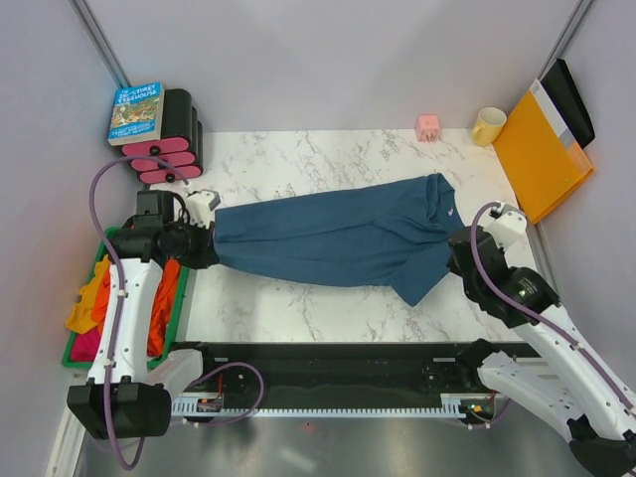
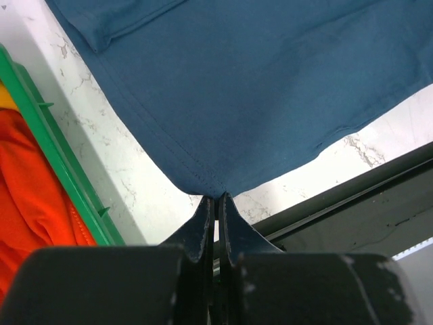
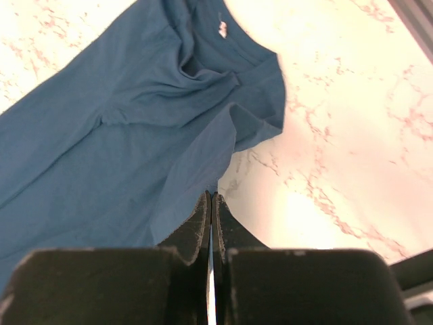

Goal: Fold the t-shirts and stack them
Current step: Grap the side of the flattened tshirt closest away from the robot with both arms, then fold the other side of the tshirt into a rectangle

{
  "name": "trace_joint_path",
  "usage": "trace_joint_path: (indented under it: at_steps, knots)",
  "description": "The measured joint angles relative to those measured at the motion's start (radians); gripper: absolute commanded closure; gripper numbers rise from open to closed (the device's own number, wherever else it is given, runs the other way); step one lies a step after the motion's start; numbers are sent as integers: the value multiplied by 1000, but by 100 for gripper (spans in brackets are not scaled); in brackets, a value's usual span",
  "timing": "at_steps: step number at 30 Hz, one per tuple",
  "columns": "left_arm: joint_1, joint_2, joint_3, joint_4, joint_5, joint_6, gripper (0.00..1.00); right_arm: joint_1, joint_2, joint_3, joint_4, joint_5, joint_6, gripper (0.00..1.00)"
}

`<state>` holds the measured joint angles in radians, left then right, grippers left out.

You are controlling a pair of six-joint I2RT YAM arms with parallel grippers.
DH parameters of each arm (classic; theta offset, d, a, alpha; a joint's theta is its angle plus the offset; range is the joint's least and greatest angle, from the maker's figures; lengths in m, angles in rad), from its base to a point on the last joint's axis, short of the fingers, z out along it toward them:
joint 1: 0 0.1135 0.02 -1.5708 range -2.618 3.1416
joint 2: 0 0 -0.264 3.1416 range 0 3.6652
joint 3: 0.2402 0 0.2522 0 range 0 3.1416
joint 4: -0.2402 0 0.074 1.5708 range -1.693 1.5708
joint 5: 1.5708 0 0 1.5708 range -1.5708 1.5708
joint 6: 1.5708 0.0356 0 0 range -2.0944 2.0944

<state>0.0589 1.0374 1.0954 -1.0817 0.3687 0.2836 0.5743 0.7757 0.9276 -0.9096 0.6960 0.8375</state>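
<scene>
A large teal-blue t-shirt (image 1: 338, 234) lies stretched across the marble table, hem to the left and collar to the right. My left gripper (image 1: 212, 243) is shut on the hem corner; in the left wrist view its tips (image 2: 216, 198) pinch the stitched edge of the shirt (image 2: 270, 81). My right gripper (image 1: 457, 250) is shut on the shirt's edge below the collar, and the cloth (image 3: 101, 149) runs right down into its tips (image 3: 211, 195). More t-shirts, orange (image 1: 164, 308), yellow (image 1: 84, 308) and pink-red (image 1: 87, 343), are heaped in a green bin (image 1: 75, 360) at the left.
The bin's rim (image 2: 61, 169) and an orange shirt (image 2: 34, 196) sit close to my left gripper. At the back stand a book (image 1: 136, 111), a pink-and-black rack (image 1: 174, 149), a pink cube (image 1: 428, 126), a yellow mug (image 1: 488, 125) and an orange-yellow folder (image 1: 542, 154).
</scene>
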Motion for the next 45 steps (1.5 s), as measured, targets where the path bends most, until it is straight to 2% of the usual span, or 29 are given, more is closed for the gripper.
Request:
trace_joint_path:
  at_steps: [7, 19, 27, 31, 38, 45]
  knots:
    - [0, -8, -21, -14, -44, 58, 98, 0, -30, 5, -113, -7, 32, 100]
    - [0, -10, -233, 46, -188, 135, 98, 3, -121, 5, -256, -80, 118, 100]
    - [0, -10, -259, 77, -236, 156, 98, 3, -130, 33, -315, -87, 129, 100]
    - [0, 19, -259, 109, -237, 155, 98, 3, -36, 89, -260, -51, 77, 100]
    - [0, 158, -237, 204, -240, 121, 98, -8, 265, 140, -22, 22, -32, 100]
    - [0, 340, -174, 334, -266, 66, 98, -104, 523, 180, 190, 16, -128, 100]
